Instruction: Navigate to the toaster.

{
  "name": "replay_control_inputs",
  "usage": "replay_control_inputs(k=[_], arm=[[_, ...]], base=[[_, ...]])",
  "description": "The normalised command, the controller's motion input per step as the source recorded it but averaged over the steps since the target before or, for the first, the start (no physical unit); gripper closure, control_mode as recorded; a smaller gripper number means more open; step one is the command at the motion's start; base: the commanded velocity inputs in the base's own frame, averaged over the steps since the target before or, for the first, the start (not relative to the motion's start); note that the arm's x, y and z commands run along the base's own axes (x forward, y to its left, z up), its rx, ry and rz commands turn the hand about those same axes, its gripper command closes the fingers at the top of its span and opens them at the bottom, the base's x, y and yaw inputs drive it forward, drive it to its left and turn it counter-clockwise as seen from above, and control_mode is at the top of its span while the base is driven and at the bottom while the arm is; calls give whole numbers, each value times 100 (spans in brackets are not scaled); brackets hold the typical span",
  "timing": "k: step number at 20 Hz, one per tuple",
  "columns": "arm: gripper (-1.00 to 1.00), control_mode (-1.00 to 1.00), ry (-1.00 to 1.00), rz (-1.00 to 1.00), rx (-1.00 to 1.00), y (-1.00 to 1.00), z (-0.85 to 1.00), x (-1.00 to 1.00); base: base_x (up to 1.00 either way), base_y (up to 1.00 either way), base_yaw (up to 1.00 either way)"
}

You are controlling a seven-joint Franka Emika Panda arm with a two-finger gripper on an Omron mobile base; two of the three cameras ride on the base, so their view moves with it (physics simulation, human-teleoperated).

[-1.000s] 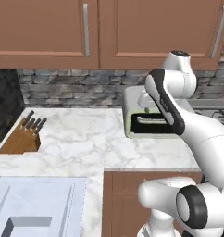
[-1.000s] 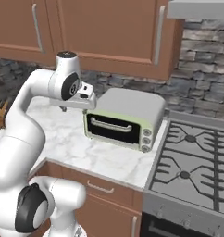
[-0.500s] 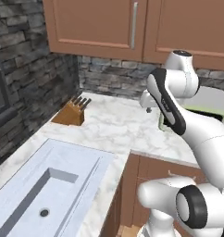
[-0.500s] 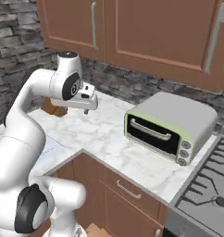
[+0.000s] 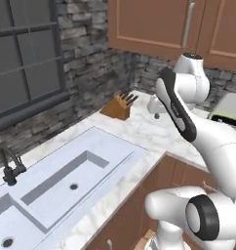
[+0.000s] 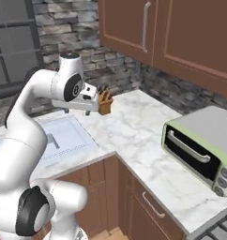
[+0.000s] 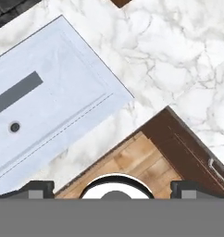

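Note:
The toaster is in view at the right. My gripper (image 6: 88,111) hangs above the marble counter (image 6: 134,126) near the corner, between the sink and the knife block. In the left base view the gripper (image 5: 156,111) sits partly behind the arm's upper link. The hand view looks straight down on the counter edge, and its two fingertips (image 7: 38,188) stand wide apart with nothing between them, so the gripper (image 7: 113,189) is open.
A white double sink (image 5: 76,178) with a dark faucet (image 5: 9,166) lies at the left under a window. A wooden knife block (image 6: 105,100) stands in the corner. The grey and pale-green toaster oven (image 6: 204,150) sits at the right, beside a stove (image 6: 219,229).
The whole picture has swung: the base has turned left. The toaster oven has slid toward the right edge, and the sink, faucet and window have come into view. The arm's pose is unchanged.

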Motion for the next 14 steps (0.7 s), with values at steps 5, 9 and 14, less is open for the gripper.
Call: replay_control_inputs(k=[5, 9, 14], arm=[[-100, 100, 0, 0, 0, 0, 0, 0], [-100, 100, 0, 0, 0, 0, 0, 0], [-100, 100, 0, 0, 0, 0, 0, 0]], base=[[-64, 42, 61], [-66, 41, 60], [-62, 48, 59]])
